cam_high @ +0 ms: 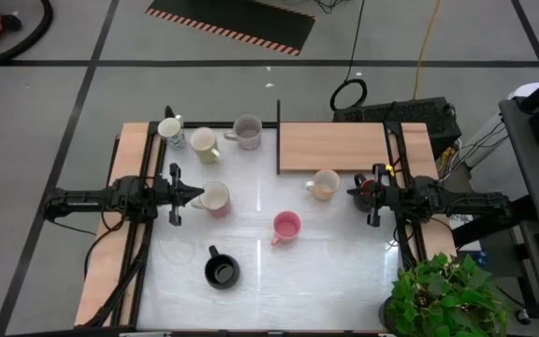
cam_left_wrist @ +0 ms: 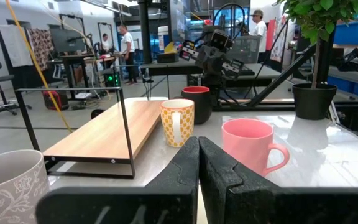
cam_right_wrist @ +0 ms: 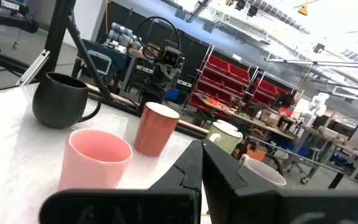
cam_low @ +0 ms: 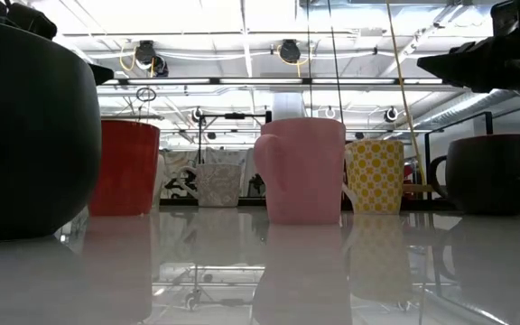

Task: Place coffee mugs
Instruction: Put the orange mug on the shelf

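Note:
Several mugs stand upright on the white table (cam_high: 326,281). A white one with blue marks (cam_high: 170,129), a cream one (cam_high: 204,144) and a grey one (cam_high: 247,131) stand at the far left. A red one (cam_high: 215,198), a yellow-patterned one (cam_high: 325,184), a pink one (cam_high: 286,227) and a black one (cam_high: 221,271) stand farther forward. A dark mug with a red inside (cam_high: 371,186) sits under my right gripper (cam_high: 352,192), which is shut and raised. My left gripper (cam_high: 196,195) is shut and raised beside the red mug's rim.
A low wooden shelf (cam_high: 335,147) on a black frame stands at the table's far right. A potted plant (cam_high: 443,295) stands at the near right corner. People show in the room beyond the table (cam_left_wrist: 127,46). Bare table lies between the pink mug and the near edge.

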Robot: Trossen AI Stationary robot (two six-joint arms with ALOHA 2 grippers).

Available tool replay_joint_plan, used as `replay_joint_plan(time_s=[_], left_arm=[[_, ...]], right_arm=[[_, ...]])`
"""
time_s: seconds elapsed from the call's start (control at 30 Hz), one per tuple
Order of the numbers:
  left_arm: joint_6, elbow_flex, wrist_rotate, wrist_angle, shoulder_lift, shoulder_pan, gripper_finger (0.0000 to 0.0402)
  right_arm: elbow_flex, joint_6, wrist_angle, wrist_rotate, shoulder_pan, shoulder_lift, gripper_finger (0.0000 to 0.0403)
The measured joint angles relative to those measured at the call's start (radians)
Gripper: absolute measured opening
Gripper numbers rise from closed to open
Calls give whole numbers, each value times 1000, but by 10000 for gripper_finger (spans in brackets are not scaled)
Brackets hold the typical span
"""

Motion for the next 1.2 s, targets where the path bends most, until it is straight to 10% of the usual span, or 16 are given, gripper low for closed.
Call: replay_joint_plan(time_s=[0.5, 0.8, 1.2], left_arm=[[-254, 0, 1, -15, 0, 0, 5], [-204, 0, 62, 2, 0, -1, 5], [-385, 0, 74, 19, 1, -1, 5]], right_arm=[[0, -14, 15, 75, 0, 0, 0], [0, 517, 163, 50, 0, 0, 0], [0, 718, 274, 51, 1, 2, 0]])
